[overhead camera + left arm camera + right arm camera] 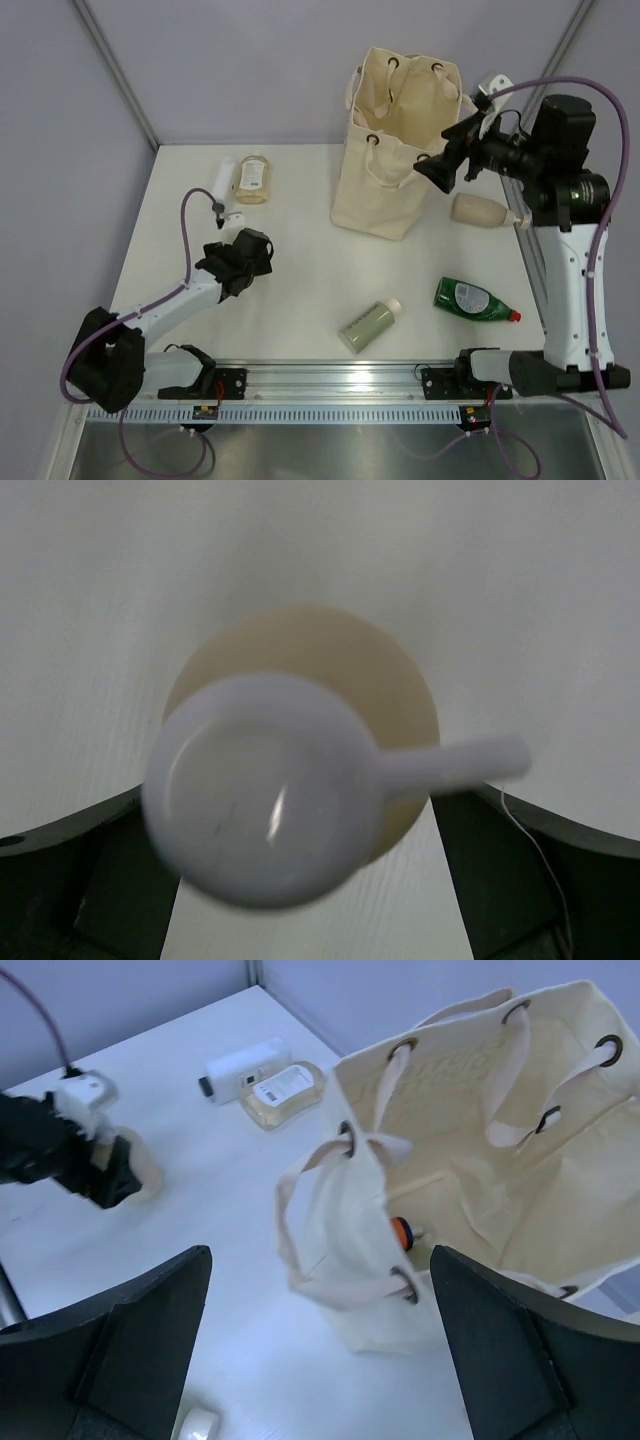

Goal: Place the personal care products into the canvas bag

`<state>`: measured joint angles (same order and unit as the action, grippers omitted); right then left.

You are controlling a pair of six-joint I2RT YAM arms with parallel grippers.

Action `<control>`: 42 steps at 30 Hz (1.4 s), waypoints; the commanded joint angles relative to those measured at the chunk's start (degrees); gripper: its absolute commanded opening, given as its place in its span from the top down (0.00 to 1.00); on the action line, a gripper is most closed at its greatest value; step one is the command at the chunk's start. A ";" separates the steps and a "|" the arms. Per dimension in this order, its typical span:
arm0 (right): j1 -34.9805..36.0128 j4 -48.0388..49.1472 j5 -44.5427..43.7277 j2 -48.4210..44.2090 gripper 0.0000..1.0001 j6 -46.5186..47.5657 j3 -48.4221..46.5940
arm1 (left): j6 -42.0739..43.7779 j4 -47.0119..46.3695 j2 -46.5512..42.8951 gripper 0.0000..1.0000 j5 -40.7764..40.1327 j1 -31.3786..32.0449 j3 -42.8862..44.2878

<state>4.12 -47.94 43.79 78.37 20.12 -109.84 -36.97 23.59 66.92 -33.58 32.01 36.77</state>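
Observation:
The cream canvas bag (385,170) stands open at the back of the table, and an orange blue-capped product (402,1232) lies inside it. My right gripper (440,168) hangs open and empty above the bag's right edge (320,1290). My left gripper (240,262) is open above an upright beige pump bottle (330,670), one finger on each side of it and neither touching (305,880). On the table lie an amber bottle (252,178), a white tube (225,175), a peach bottle (485,212), a dark green bottle (472,300) and a sage green bottle (368,325).
The rail (330,378) with both arm bases runs along the near edge. Grey walls close off the back and the left side. The right arm's white column (570,290) stands just right of the peach and dark green bottles.

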 commanded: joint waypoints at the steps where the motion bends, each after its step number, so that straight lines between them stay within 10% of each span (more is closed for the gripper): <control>1: -2.61 3.02 7.97 -5.82 0.00 -1.31 12.23 | 2.95 -4.52 6.19 0.01 -5.97 -2.64 4.97; 12: -8.51 7.25 15.79 -23.60 0.01 2.03 39.24 | 11.39 -18.74 10.34 0.11 0.44 -8.01 4.01; 31: -9.92 10.76 21.51 -28.35 0.00 0.45 45.76 | 23.17 -29.66 14.64 0.03 18.90 -14.17 7.60; 36: -10.36 10.94 21.60 -29.15 0.01 0.45 46.12 | 21.24 -28.26 18.86 0.26 20.84 -15.65 11.03; 42: -10.62 10.33 22.39 -29.85 0.00 0.53 46.74 | 19.04 -31.23 18.00 0.83 28.65 -16.98 10.78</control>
<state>-6.15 -39.20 64.18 49.39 20.75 -63.51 -15.99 -2.04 86.35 -11.51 15.31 46.85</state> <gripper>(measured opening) 0.993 0.781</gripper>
